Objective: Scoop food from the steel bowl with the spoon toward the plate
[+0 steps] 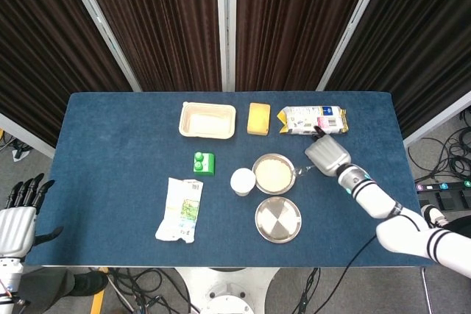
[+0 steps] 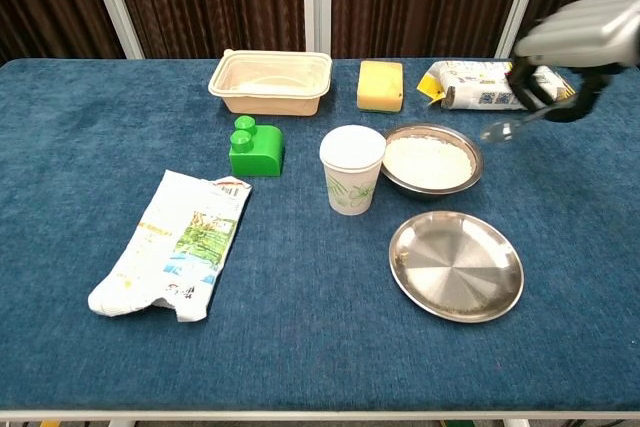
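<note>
The steel bowl (image 1: 274,173) (image 2: 432,160) of white food sits mid-table, with the empty steel plate (image 1: 278,219) (image 2: 456,266) just in front of it. My right hand (image 1: 327,154) (image 2: 575,47) is raised above the table, right of the bowl, and grips the spoon (image 1: 302,170) (image 2: 507,127). The spoon's bowl end points left and down, hanging over the steel bowl's right rim. My left hand (image 1: 18,218) hangs off the table's left front corner, fingers spread, holding nothing.
A white paper cup (image 2: 351,168) stands left of the bowl. A green block (image 2: 255,147), a crumpled bag (image 2: 178,242), a beige tray (image 2: 271,81), a yellow sponge (image 2: 380,84) and a white packet (image 2: 495,84) lie around.
</note>
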`<action>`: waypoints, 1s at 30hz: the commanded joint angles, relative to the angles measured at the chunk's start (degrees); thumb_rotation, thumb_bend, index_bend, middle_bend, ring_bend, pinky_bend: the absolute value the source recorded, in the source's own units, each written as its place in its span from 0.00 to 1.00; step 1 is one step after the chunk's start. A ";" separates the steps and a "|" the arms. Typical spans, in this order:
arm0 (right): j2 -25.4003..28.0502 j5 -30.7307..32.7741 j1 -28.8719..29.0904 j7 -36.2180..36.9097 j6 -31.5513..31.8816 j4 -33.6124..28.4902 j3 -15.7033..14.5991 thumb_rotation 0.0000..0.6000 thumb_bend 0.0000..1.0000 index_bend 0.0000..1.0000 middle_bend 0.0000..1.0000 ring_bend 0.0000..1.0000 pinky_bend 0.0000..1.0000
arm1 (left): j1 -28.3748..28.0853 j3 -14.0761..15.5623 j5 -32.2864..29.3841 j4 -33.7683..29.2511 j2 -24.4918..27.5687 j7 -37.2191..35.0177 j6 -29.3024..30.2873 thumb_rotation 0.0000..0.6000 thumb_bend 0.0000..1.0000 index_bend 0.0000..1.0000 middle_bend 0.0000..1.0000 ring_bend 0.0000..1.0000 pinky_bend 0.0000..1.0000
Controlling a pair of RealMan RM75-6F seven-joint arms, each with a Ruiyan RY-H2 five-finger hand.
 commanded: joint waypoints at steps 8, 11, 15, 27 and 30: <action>-12.17 14.22 10.66 -16.00 0.18 7.88 -4.47 1.00 0.33 0.60 0.56 0.17 0.06 | 0.39 0.09 -0.17 0.42 0.01 -1.89 0.07 1.00 0.03 0.17 0.12 0.02 0.02; -13.94 16.06 12.34 -18.56 1.18 9.31 -5.51 1.00 0.33 0.60 0.56 0.17 0.07 | 0.25 0.05 -0.24 0.59 0.18 -2.18 -0.27 1.00 0.03 0.17 0.12 0.02 0.02; -15.38 18.01 14.28 -21.39 1.70 9.83 -7.12 1.00 0.33 0.61 0.56 0.17 0.06 | 0.14 -0.06 0.04 0.73 0.25 -3.15 -0.21 1.00 0.03 0.17 0.12 0.02 0.02; -14.44 18.45 14.98 -18.55 4.29 5.62 -8.35 1.00 0.33 0.62 0.56 0.19 0.05 | 0.25 0.05 -0.29 1.56 -0.37 -3.84 -0.64 1.00 0.03 0.17 0.12 0.02 0.02; -12.93 17.92 14.09 -16.53 5.20 4.40 -8.51 1.00 0.33 0.62 0.56 0.19 0.05 | 0.25 0.02 -0.24 1.60 -0.39 -3.92 -0.60 1.00 0.03 0.17 0.12 0.02 0.02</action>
